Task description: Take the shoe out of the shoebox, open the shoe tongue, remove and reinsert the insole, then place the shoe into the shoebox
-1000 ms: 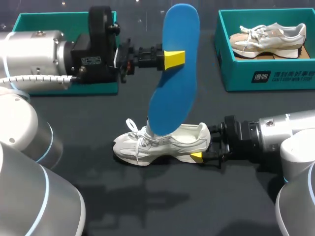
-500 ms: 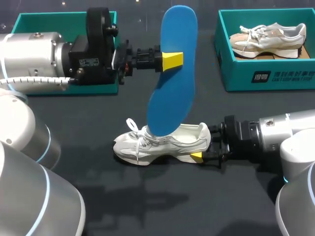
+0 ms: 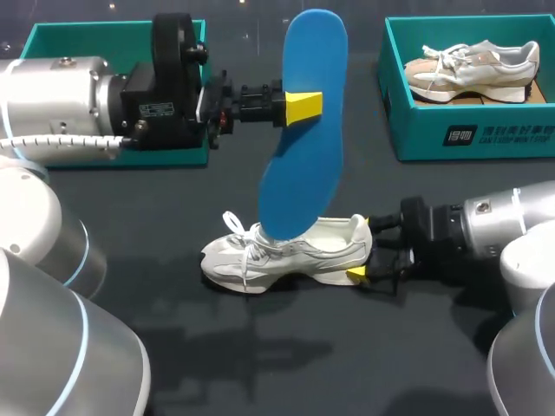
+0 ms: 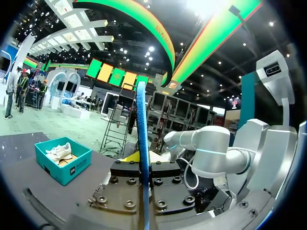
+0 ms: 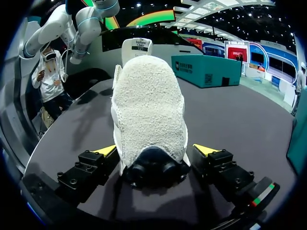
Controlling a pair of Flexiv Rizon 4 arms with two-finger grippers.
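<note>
Shoe was unboxed; insole was out, clamped in left gripper, held high above the shoe. Right gripper stood open around the heel. Reinsertion and reboxing remained.

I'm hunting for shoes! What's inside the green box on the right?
A pale sneaker lies inside that shoebox on something brown. Whatever is beneath the sneaker is covered.

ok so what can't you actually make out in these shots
Sneaker opening: in the head view the blue insole, held above the white sneaker, covers part of it; the right wrist view shows only the heel and the tongue.
Left shoebox interior: mostly hidden by the left arm, head view.
Left gripper: far finger is behind the insole, head view.
Right shoebox: far side cut off by the head view's edge.
</note>
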